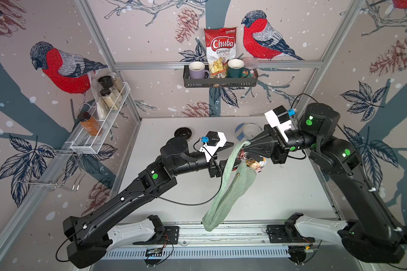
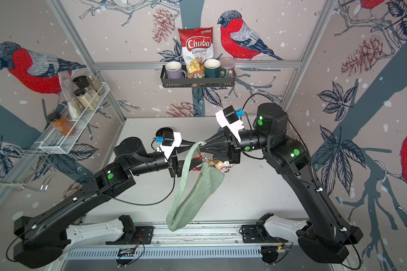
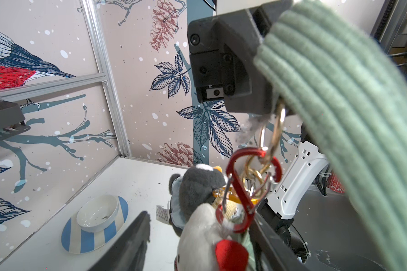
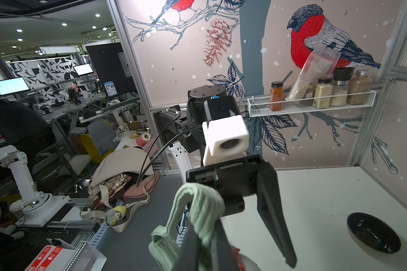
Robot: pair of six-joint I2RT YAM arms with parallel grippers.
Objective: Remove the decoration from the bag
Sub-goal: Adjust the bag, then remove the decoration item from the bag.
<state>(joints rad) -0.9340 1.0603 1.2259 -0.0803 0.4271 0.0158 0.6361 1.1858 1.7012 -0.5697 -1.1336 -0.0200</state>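
Sage-green ribbed crescent bag (image 1: 233,187) is hanging above the bench (image 1: 280,187), with the right fingers (image 1: 256,145) clamping its strap (image 1: 229,164). Left fingers (image 3: 132,241) are standing apart beside the grey-white plush decoration (image 3: 202,187) and red carabiner (image 3: 242,194). Shelf packet (image 1: 220,50) is reading "Chuba Cassava Chips".

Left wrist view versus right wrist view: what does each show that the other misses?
Only left wrist: the white bowl, and a clear look at the red carabiner and plush toy. Only right wrist: the black dish, the spice rack. Both: the green strap, with the right gripper shut on it.
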